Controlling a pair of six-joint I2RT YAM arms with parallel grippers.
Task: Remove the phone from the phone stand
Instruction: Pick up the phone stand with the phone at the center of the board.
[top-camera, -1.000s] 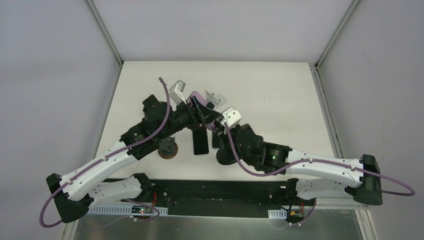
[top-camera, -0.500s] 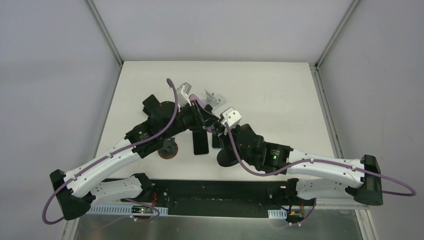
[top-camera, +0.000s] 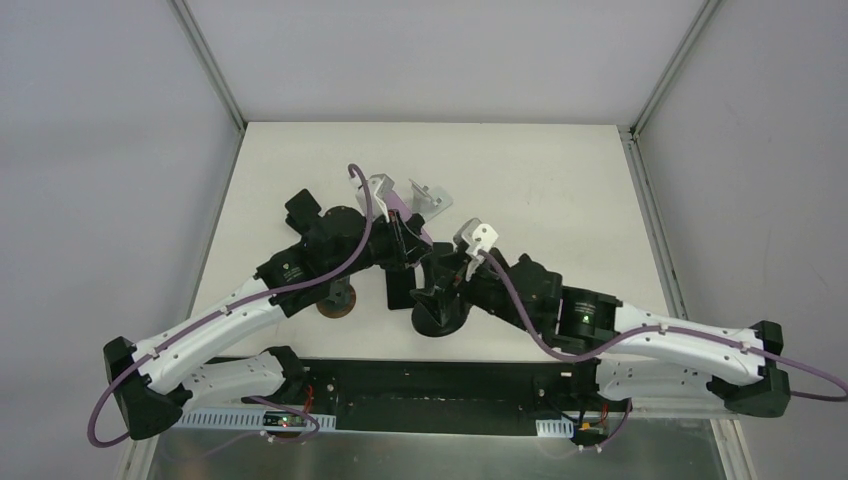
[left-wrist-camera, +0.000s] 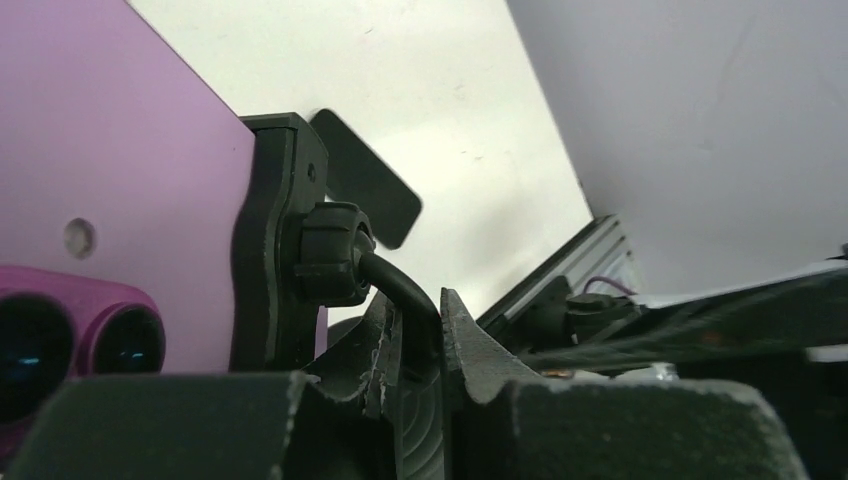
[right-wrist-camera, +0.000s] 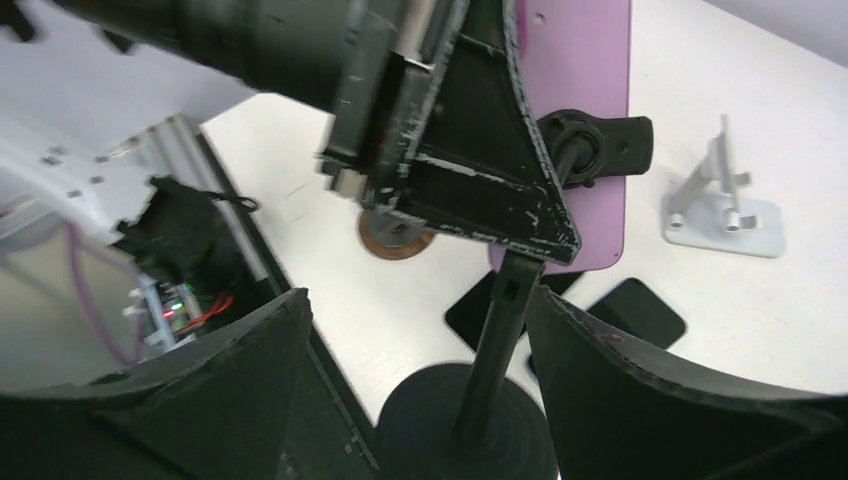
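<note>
A purple phone (left-wrist-camera: 120, 180) sits in the black clamp (left-wrist-camera: 270, 250) of the phone stand, its camera lenses at the lower left of the left wrist view. My left gripper (left-wrist-camera: 420, 330) is shut on the stand's curved black neck (left-wrist-camera: 395, 285) just behind the clamp. In the right wrist view the phone (right-wrist-camera: 575, 60) stands above the stand's pole (right-wrist-camera: 500, 340) and round base (right-wrist-camera: 470, 430). My right gripper (right-wrist-camera: 415, 300) is open, with the pole just inside its right finger and not pressed. From above, the base (top-camera: 440, 318) rests on the table between both arms.
A silver metal stand (top-camera: 430, 195) sits behind the phone, also seen in the right wrist view as the silver stand (right-wrist-camera: 720, 200). Black phones (right-wrist-camera: 635, 310) lie flat on the table by the base. A brown round disc (top-camera: 338, 297) sits to the left.
My left gripper has shut on the stand's neck. My right gripper has opened wide around the pole, and the stand's base has shifted slightly left.
</note>
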